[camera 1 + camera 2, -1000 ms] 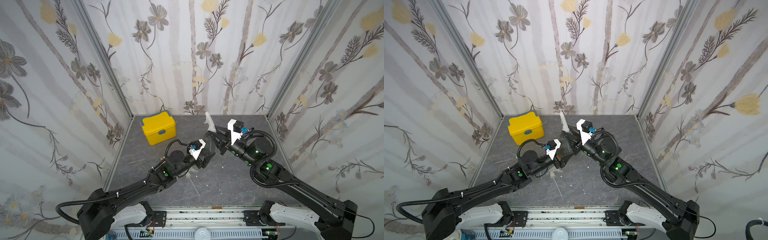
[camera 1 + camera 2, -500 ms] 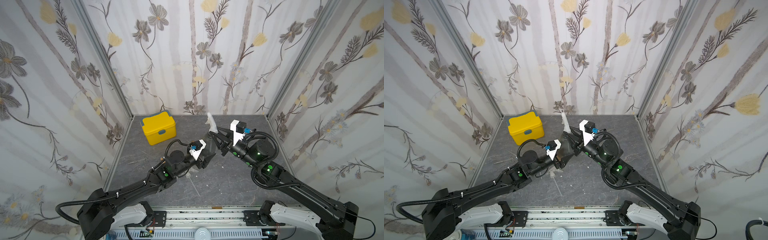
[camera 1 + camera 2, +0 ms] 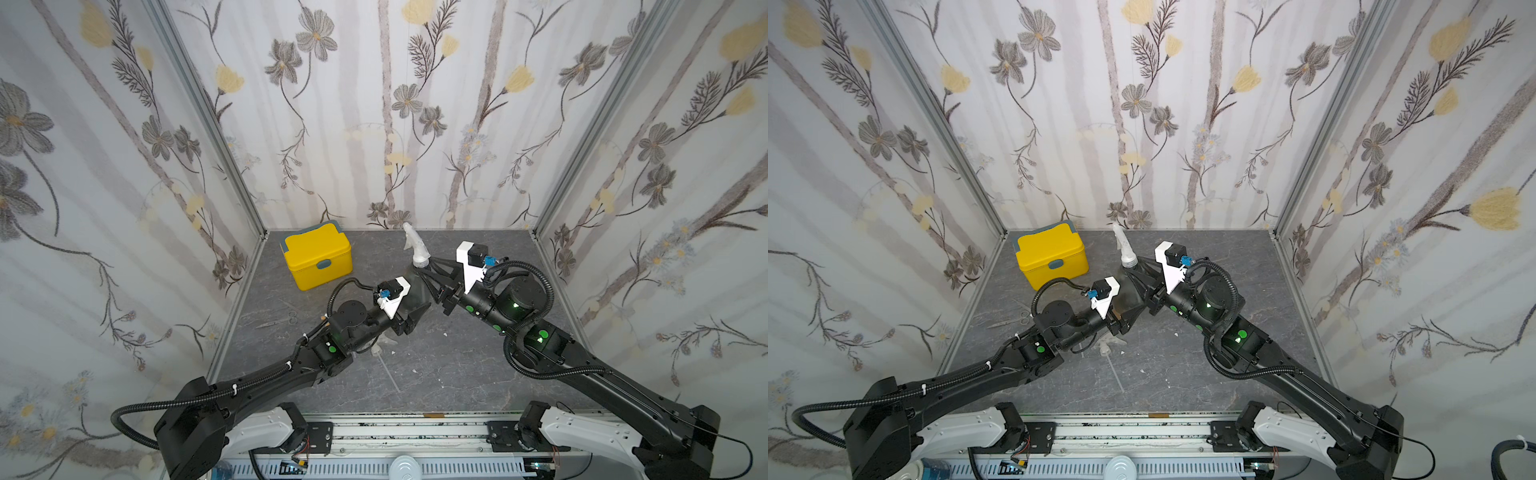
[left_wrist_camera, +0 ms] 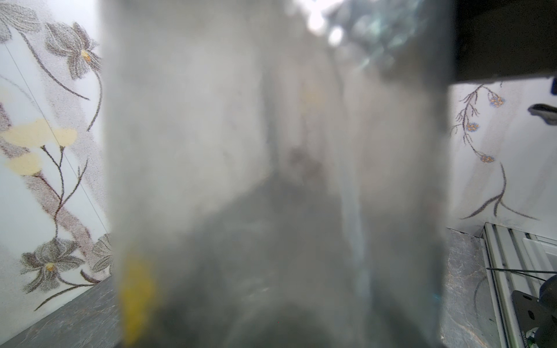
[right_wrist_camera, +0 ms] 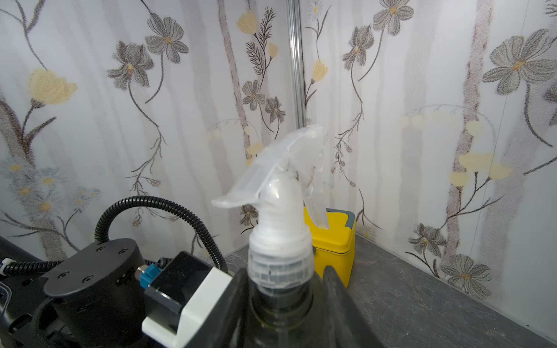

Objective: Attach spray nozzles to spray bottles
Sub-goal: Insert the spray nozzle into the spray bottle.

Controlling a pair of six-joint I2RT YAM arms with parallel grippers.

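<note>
Flowered wallpaper (image 3: 374, 124) closes three sides of the cell, and the tabletop (image 3: 457, 374) under it is dark grey with a stone pattern. From my seat, the work sits mid-table, a little toward the back wall.

Both top views show the left gripper (image 3: 411, 307) (image 3: 1125, 311) clamped on the body of a smoky grey bottle (image 3: 417, 291) (image 3: 1127, 291), neck uppermost. I cannot tell whether its base touches the table. My left wrist view is almost filled by that bottle's (image 4: 271, 180) translucent wall, too blurred to read.

A clear-whitish nozzle (image 3: 417, 249) (image 3: 1124, 249) sits on the bottle's neck. In the right wrist view its collar wraps the bottle mouth and its trigger (image 5: 315, 208) hangs on the side toward the yellow box (image 5: 331, 247). I cannot judge how far the nozzle (image 5: 280, 205) is screwed down.

The right gripper (image 3: 428, 268) (image 5: 281, 289) reaches in from the right, and its two black fingers (image 5: 337, 301) flank the neck just below the collar. I cannot tell whether they press on it or stand just clear.

A second nozzle (image 3: 380, 347) (image 3: 1106, 345) lies on the table beneath the left arm, its thin dip tube trailing toward the front edge. Small scissors (image 3: 278, 320) lie near the left wall, in front of the yellow box (image 3: 318, 259), which stands in the back left corner.
</note>
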